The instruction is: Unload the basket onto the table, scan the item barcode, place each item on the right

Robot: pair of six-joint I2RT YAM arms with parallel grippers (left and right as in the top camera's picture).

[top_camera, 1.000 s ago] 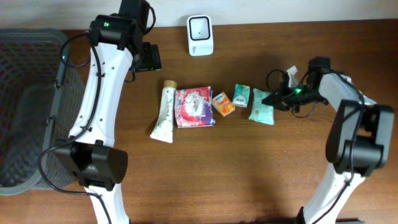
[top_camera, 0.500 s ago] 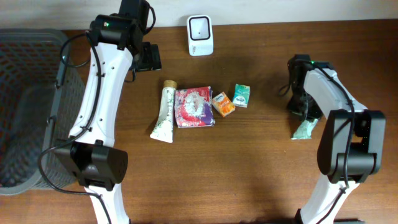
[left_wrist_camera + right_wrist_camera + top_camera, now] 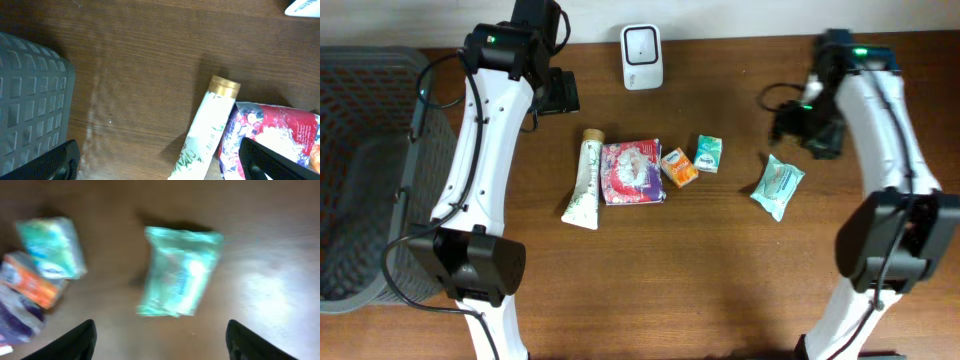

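A white barcode scanner (image 3: 642, 56) stands at the table's far edge. A mint-green tissue pack (image 3: 778, 186) lies flat and alone on the wood, right of the item row; the right wrist view shows it (image 3: 181, 270) below the jaws, touching neither finger. My right gripper (image 3: 807, 128) hovers just behind it, open and empty (image 3: 162, 345). My left gripper (image 3: 558, 92) hangs open near the far left, above bare wood (image 3: 160, 165) beside a white tube (image 3: 202, 132).
A row lies mid-table: white tube (image 3: 584, 180), red packet (image 3: 633, 172), orange box (image 3: 679, 167), small green box (image 3: 709, 153). A dark mesh basket (image 3: 365, 170) fills the left edge.
The right gripper carried the mint pack away from the row, opened and let it go on the table. It then drew back toward the far side. The left arm stayed still.
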